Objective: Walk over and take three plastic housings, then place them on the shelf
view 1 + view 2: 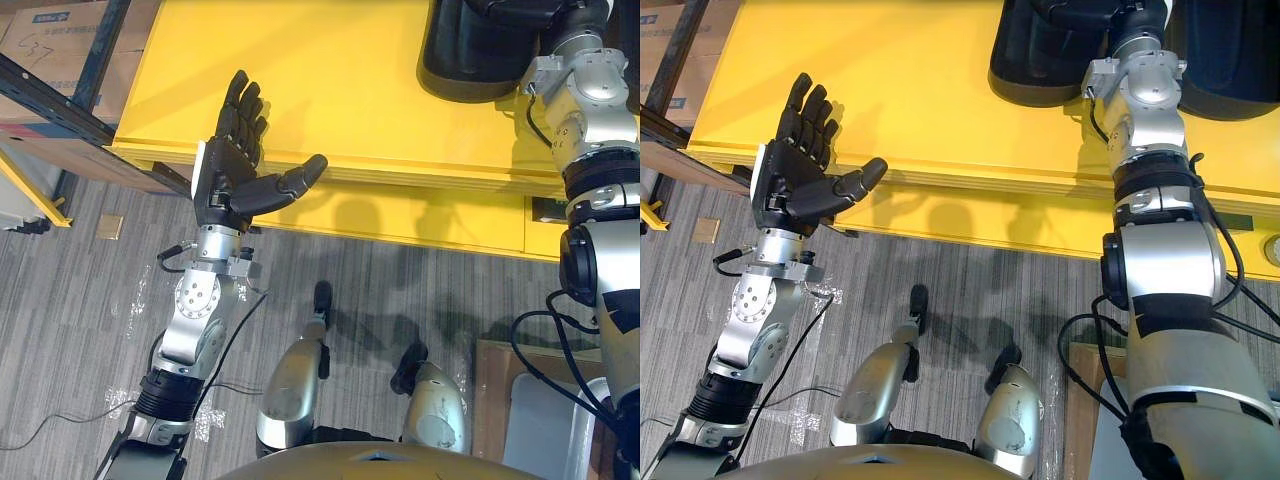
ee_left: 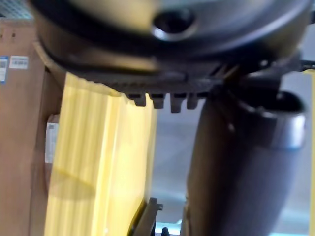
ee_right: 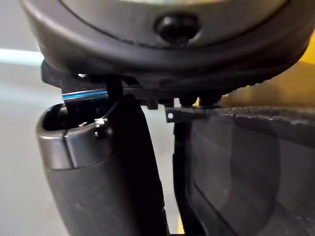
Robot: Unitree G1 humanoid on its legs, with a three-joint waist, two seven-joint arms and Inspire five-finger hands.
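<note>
- A wide yellow platform point(image 1: 340, 90) spans the upper part of both head views, with grey plank floor point(image 1: 90, 300) below it.
- Two black plastic housings sit at the top edge, towards the upper right. One housing point(image 1: 1040, 60) lies left of the right arm, the other housing point(image 1: 1230, 50) lies right of it.
- The right hand point(image 3: 93, 167) reaches up between them. In its wrist view the thumb stands just beside a dark housing wall point(image 3: 246, 167). Its fingers are spread wide, so it does not have hold of anything.
- The left hand point(image 1: 232, 170) hovers over the platform's near edge, centre left of the frame. It is palm inward, fingers straight and spread, thumb out, holding nothing.
- The step in hand looks like taking the first housing.
- To do it well, I judge the fingers should hook over the housing's rim with the thumb pressing the wall's other side before any lift.
- The plastic looks smooth and rounded, so it may slip.
- The empty left hand could come across to steady the bulky shell.
- A straight lift should avoid knocking the neighbouring housing.
</note>
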